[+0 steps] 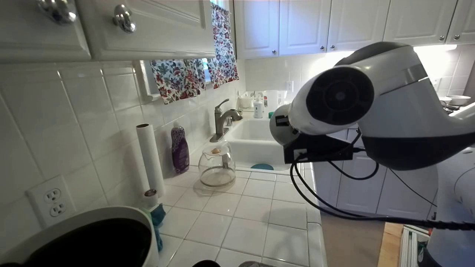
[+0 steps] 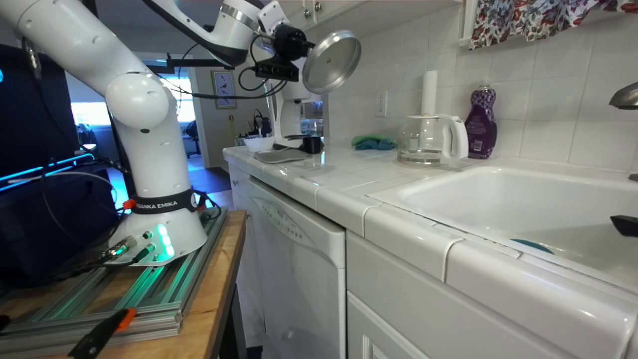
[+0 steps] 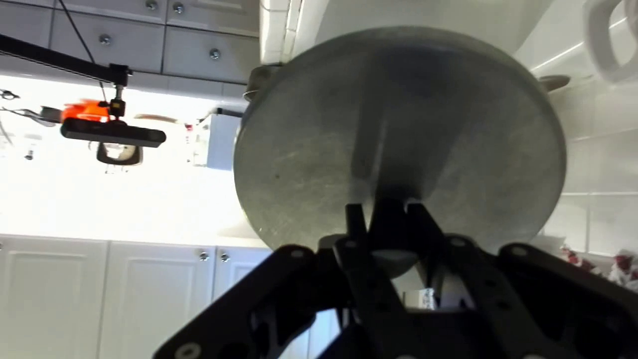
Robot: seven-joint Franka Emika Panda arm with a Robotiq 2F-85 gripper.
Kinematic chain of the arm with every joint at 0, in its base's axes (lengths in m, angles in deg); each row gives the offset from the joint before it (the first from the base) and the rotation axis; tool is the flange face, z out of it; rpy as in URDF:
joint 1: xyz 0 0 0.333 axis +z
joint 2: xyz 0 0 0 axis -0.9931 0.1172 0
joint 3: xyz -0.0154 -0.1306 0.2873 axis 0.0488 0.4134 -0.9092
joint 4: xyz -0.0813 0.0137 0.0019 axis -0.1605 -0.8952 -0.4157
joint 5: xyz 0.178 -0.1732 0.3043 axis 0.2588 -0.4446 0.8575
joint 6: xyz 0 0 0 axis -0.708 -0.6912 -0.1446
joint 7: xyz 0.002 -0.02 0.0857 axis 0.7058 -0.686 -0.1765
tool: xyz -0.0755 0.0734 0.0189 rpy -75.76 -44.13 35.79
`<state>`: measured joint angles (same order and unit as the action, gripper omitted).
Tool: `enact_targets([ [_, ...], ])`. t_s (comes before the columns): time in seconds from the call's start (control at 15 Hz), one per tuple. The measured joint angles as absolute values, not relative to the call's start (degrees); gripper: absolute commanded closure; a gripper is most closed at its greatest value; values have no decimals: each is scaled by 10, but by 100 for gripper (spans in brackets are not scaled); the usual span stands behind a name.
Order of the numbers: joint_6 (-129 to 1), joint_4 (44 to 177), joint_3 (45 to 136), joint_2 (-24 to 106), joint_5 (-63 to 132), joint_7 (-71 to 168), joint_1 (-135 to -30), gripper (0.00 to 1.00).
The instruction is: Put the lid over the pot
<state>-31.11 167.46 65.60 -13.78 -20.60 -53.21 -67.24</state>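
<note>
Since the lid point(image 2: 331, 64) is held up in the air, tipped almost onto its edge with its hollow underside shown in an exterior view, the carrying step is judged to be in hand, the covering not yet done. For the next move, the lid would need to be levelled, brought over the pot and lowered squarely; if it were let go while tilted, it might slide off. In the wrist view, the black fingers point(image 3: 355, 222) are seen toward six o'clock of the lid, drawn close together, with what looks like its dark central knob pinched between them; nothing else is seen to be touched by the gripper point(image 3: 388, 212). Farther out, in an exterior view, the glass coffee carafe point(image 2: 429, 142) and the sink point(image 2: 528, 199) are found toward four o'clock from the lid. Beyond, a black handle point(image 2: 625, 225) is cut off by the picture's edge; whether it belongs to the pot cannot be told, and the pot itself cannot be made out with certainty.
</note>
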Motion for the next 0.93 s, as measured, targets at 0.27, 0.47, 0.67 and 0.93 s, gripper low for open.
enact_targets([
  [0.27, -285, 1642, 694, -170, -213, -563, -690, 94],
  [0.47, -284, 1629, 737, -213, -213, -576, -701, 94],
  [0.67, -286, 1624, 776, -258, -213, -591, -715, 94],
  [0.93, -297, 1620, 807, -285, -213, -594, -729, 74],
])
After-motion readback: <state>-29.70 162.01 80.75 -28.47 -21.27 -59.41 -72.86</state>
